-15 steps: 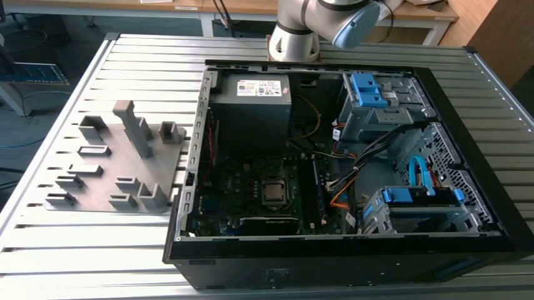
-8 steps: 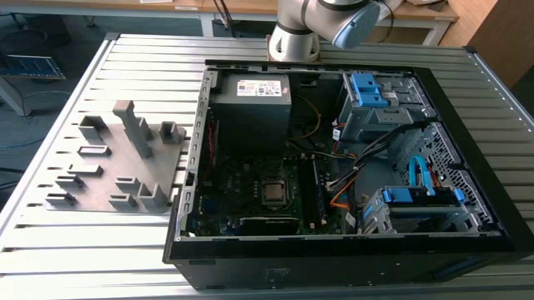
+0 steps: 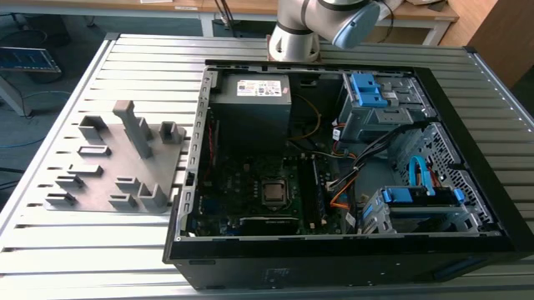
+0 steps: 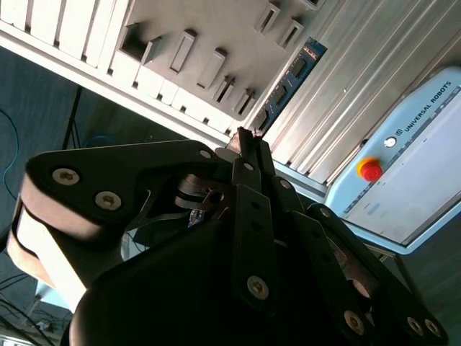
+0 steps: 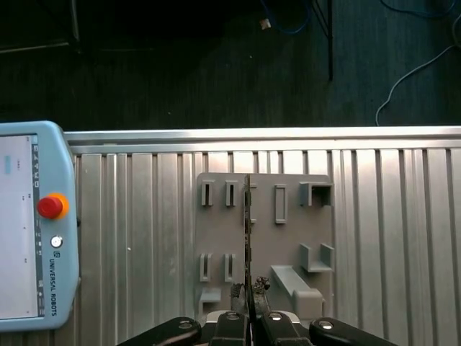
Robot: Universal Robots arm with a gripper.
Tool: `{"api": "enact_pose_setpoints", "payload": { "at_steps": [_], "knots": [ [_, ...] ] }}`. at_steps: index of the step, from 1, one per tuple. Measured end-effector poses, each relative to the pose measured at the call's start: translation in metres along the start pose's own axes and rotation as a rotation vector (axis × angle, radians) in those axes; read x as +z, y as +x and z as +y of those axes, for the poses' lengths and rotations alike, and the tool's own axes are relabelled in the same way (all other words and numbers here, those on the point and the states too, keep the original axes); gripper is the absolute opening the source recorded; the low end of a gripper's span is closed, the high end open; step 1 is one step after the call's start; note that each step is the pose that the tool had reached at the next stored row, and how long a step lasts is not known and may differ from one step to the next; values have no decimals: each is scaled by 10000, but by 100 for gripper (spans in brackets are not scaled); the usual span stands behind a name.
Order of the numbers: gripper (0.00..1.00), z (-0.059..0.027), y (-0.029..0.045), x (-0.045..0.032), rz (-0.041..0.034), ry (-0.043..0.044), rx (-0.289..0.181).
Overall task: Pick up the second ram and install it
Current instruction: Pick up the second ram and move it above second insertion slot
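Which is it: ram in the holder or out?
Out. The ram sticks out from the shut gripper, clear of the holder in both wrist views.

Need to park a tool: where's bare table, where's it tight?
Free: table slats in the exterior view's lower left, bordered by the gray holder plate and PC case; slats between teach pendant and plate. Crowded: case interior, with cables and drive cages.

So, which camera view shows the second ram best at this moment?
The second wrist view. There the second ram turns its flat blue-green face with black chips to the camera and reaches out from the gripper, which is shut on it. The first wrist view shows it edge-on, as a thin dark line.
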State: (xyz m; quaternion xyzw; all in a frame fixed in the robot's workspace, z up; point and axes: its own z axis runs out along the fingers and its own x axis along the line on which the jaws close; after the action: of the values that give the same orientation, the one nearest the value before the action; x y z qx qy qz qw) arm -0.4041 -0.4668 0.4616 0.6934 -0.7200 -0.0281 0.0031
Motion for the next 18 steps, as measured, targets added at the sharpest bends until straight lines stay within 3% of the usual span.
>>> {"api": "enact_pose_setpoints", "payload": {
  "at_steps": [18],
  "knots": [
    [14,10,-9,-231,1,-1,0]
  ]
}}
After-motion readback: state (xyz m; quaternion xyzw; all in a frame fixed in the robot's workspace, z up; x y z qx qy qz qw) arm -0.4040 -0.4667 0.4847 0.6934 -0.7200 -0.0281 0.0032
